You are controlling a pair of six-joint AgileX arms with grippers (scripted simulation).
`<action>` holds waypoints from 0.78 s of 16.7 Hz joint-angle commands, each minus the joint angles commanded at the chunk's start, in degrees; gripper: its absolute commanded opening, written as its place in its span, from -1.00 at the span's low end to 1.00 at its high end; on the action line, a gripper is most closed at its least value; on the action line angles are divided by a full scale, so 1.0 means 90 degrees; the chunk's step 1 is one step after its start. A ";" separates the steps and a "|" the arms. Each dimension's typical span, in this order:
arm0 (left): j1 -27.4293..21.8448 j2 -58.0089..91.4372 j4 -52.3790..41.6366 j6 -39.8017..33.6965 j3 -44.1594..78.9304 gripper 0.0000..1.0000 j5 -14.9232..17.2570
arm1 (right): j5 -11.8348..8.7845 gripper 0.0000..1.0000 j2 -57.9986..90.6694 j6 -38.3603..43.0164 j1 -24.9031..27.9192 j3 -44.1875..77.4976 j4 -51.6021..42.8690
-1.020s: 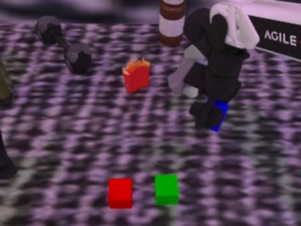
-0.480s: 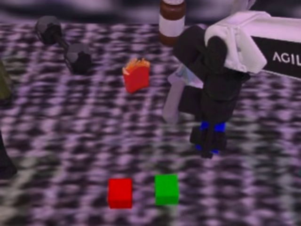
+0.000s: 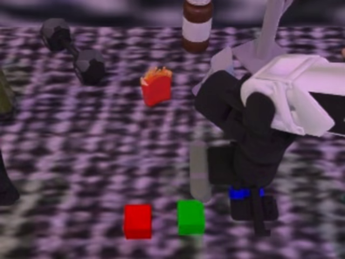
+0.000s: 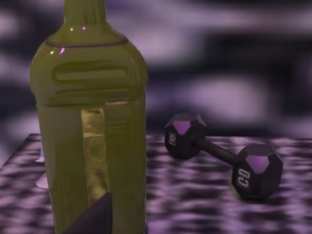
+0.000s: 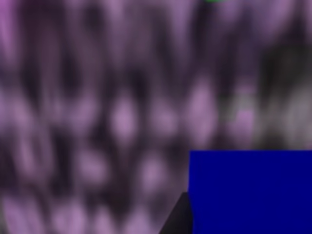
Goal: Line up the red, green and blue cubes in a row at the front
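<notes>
The red cube (image 3: 137,220) and the green cube (image 3: 191,217) sit side by side near the table's front edge. My right gripper (image 3: 252,208) hangs just right of the green cube and is shut on the blue cube (image 3: 245,192), of which only a strip shows under the black wrist from above. In the right wrist view the blue cube (image 5: 251,192) fills the corner beside one dark finger (image 5: 179,219), above the purple cloth. My left gripper (image 3: 5,189) is parked at the table's left edge.
A red carton with a jagged orange top (image 3: 156,86) stands mid-table. At the back are a black dumbbell (image 3: 75,51) and a brown jar (image 3: 197,24). An olive bottle (image 4: 92,122) stands close before the left wrist camera.
My right gripper has carried the blue cube from mid-table on the right toward the front, and it now hangs beside the green cube. Red and green cubes have not moved.
</notes>
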 joint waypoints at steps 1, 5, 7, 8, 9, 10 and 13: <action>0.0000 0.0000 0.0000 0.0000 0.0000 1.00 0.0000 | 0.0000 -1.00 0.0000 0.0000 0.0000 0.0000 0.0000; 0.0000 0.0000 0.0000 0.0000 0.0000 1.00 0.0000 | -0.0002 -1.00 0.0068 0.0011 -0.0017 -0.0061 0.0091; 0.0000 0.0000 0.0000 0.0000 0.0000 1.00 0.0000 | 0.0000 -1.00 0.0203 0.0011 -0.0011 -0.0267 0.0444; 0.0000 0.0000 0.0000 0.0000 0.0000 1.00 0.0000 | 0.0000 -1.00 0.0297 0.0016 -0.0012 -0.0402 0.0680; 0.0000 0.0000 0.0000 0.0000 0.0000 1.00 0.0000 | 0.0000 -1.00 0.0397 0.0022 -0.0013 -0.0548 0.0941; 0.0000 0.0000 0.0000 0.0000 0.0000 1.00 0.0000 | -0.0001 -1.00 0.0492 0.0024 -0.0012 -0.0694 0.1205; 0.0000 0.0000 0.0000 0.0000 0.0000 1.00 0.0000 | 0.0003 -1.00 0.0696 0.0018 0.0003 -0.0988 0.1690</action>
